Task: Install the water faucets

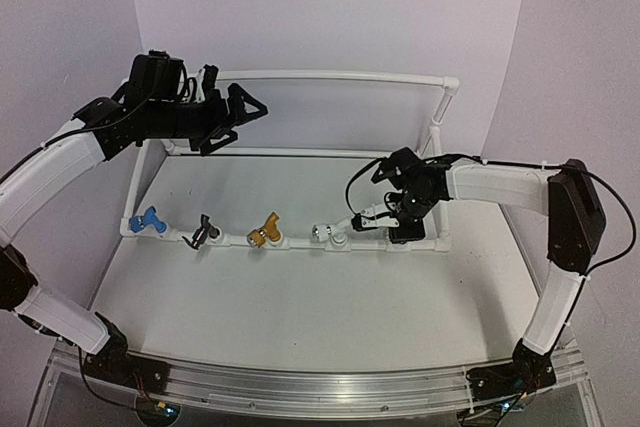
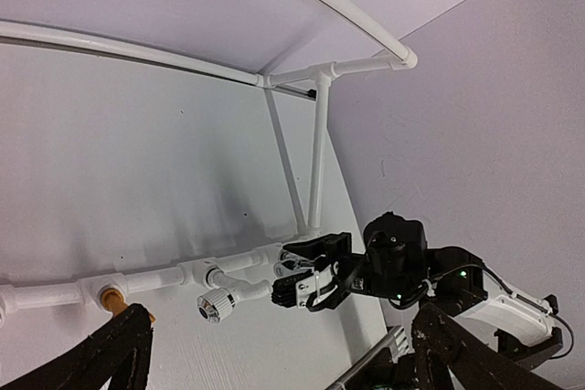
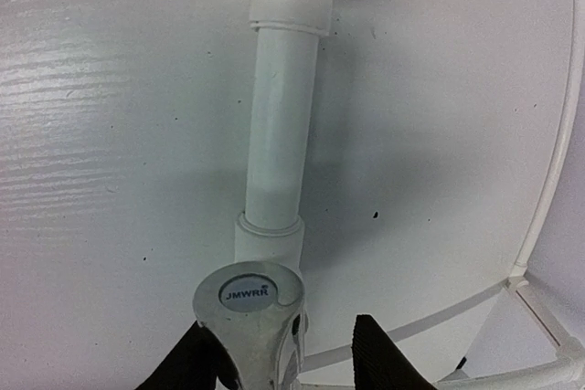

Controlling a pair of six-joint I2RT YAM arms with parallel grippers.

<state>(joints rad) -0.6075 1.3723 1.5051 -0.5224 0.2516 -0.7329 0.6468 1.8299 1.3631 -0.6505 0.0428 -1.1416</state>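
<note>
We see a white pipe frame [image 1: 330, 75] standing on the white table [image 1: 300, 317], and all five faucets are along its front pipe. From the left end there is the blue faucet [image 1: 148, 219], then the black faucet [image 1: 205, 232], then the gold faucet [image 1: 266, 231], then the white faucet [image 1: 326, 233], each one sitting in its own fitting with bare pipe between them. The silver faucet [image 1: 362, 219] is the last one, just beside the white faucet and near the front right corner of the frame. The right gripper [image 1: 378, 217] is low at this place, with the silver faucet between its fingers. In the right wrist view this faucet shows a round cap with the letters JMWRR, and it is placed against the end of a white fitting on the pipe; we cannot tell if it is already fixed inside. The jaws are about half closed around it: one finger [image 3: 196, 363] lies against the side of the faucet, while on the other side we see a small gap, so we cannot tell if the grip is firm. The left gripper [image 1: 237, 122] hangs high over the back left corner of the frame, well apart from all faucets, and its jaws are spread wide with nothing between them.
</note>
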